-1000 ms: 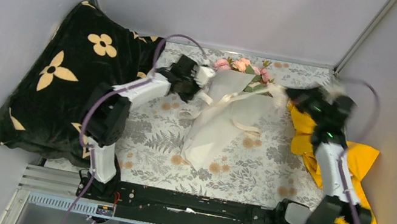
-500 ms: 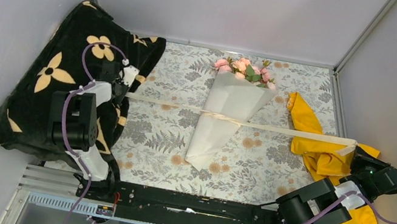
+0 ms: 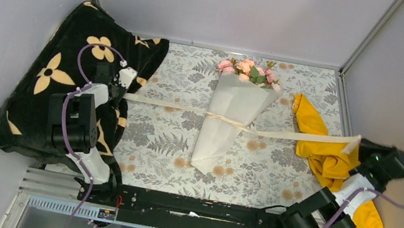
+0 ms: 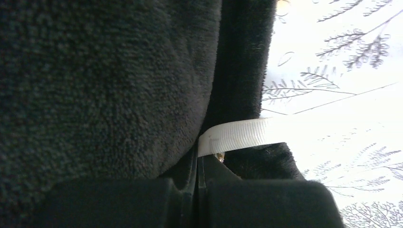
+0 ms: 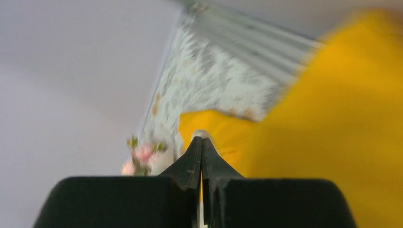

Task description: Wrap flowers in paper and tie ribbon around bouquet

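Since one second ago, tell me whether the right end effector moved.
Yes. The right end effector swung rightward across the yellow cloth, away from the bouquet, gripping the ribbon.

The black flower-print blanket (image 4: 95,71) is fuzzy, matt pile. The narrow cream ribbon (image 4: 237,135) looks finely ribbed, the white paper cone (image 3: 230,119) smooth.

The left claw (image 3: 122,94) and right claw (image 3: 362,146) have swung outward from the bouquet (image 3: 238,98), stretching the ribbon (image 3: 169,106) taut.
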Robot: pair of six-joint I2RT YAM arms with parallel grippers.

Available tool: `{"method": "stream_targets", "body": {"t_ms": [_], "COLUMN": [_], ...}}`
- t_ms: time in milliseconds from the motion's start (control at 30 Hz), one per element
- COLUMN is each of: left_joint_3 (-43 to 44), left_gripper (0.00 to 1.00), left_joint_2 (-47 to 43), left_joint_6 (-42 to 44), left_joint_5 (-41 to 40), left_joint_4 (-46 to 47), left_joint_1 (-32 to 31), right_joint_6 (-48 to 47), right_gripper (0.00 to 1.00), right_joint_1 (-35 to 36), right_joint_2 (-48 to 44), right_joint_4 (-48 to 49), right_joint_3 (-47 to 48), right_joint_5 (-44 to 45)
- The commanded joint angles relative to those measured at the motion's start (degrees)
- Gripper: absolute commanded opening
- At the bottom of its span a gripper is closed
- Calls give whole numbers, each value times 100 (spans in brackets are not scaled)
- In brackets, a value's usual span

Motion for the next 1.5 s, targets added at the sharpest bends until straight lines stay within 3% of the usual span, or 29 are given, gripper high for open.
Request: {"method": "stream_targets", "body": {"t_ms": [0, 133, 267, 300, 333, 367, 400, 467, 567, 633, 700, 800, 867, 933, 1067, 1200, 1300, 1467], "left_joint_3": [7, -125, -162, -163, -159, -165, -152, -1, 747, 1195, 1130, 1082, 1218, 1301, 1367, 1546, 1466, 1217], "left_gripper": [0, 0, 0, 10, 35, 55, 67, 83, 93, 98, 99, 99, 99, 99, 99, 93, 68, 16], "left_joint_2": [-287, -693, -825, -825, -836, -869, -940, -1162, -1246, -1082, -856, -187, 258, 629, 1121, 1520, 1553, 1339], "left_joint_6": [159, 288, 1031, 1337, 1582, 1770, 1935, 2244, 2493, 1993, 1492, 1471, 1456, 1462, 1609, 1731, 1882, 2083], "left_joint_5": [-133, 45, 107, 114, 65, -41, -126, 3, 1024, 1702, 2013, 2090, 1754, 1346, 1320, 1195, 1239, 1396], "left_joint_4": [-769, -1593, -2627, -2964, -3299, -3530, -3699, -3823, -3936, -3297, -1976, -998, -554, -113, 405, 162, -81, -320], "left_joint_1": [-269, -1186, -1712, -1849, -2002, -2177, -2353, -2594, -2676, -2762, -2999, -3488, -3771, -3959, -4006, -4096, -4113, -4113], "right_joint_6": [-1519, -1939, -2239, -2295, -2372, -2457, -2571, -2803, -2946, -2945, -3093, -3178, -2684, -2027, -616, 350, 1037, 2177], "right_gripper": [0, 0, 0, 12, 38, 52, 60, 84, 90, 91, 91, 88, 89, 87, 86, 85, 84, 81], "right_joint_1": [1966, 3520, 4815, 5027, 5212, 5349, 5536, 6036, 6829, 7240, 7373, 7361, 7297, 7256, 7028, 6986, 6991, 6994], "right_joint_2": [-163, 5, 342, 514, 723, 918, 1107, 1357, 1607, 1727, 1867, 2163, 2309, 2281, 1800, 1747, 2000, 1964], "right_joint_4": [-333, -1456, -2339, -2569, -2941, -3232, -3558, -4174, -4998, -5109, -4886, -4235, -3636, -2995, -1606, -962, -1107, -702], "right_joint_3": [1054, 1426, 1457, 1510, 1609, 1774, 2040, 2502, 3189, 3330, 3218, 2906, 2688, 2406, 1400, 842, 782, 259], "right_joint_5": [541, 733, 1419, 1506, 1557, 1642, 1825, 2561, 3715, 3861, 3483, 2482, 1728, 1531, 1665, 1661, 1725, 2249]}}
